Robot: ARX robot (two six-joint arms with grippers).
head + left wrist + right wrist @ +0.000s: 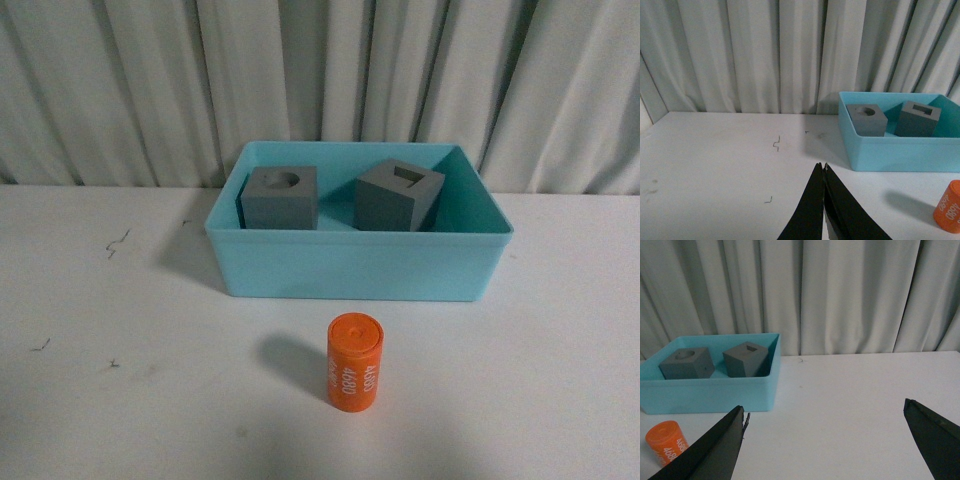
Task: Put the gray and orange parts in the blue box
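The blue box [360, 265] stands at the middle of the white table. Inside it sit two gray cubes: one with a round recess [280, 197] on the left, one with a square recess [399, 195] on the right. The orange cylinder [355, 362] with white numbers stands upright on the table in front of the box. Neither arm shows in the front view. My left gripper [823, 166] is shut and empty, over bare table left of the box [900, 150] and the cylinder [950, 207]. My right gripper [825, 407] is open and empty, right of the box [710, 390] and the cylinder [666, 442].
A white pleated curtain [320, 80] hangs right behind the table. Small dark marks [118, 240] dot the tabletop on the left.
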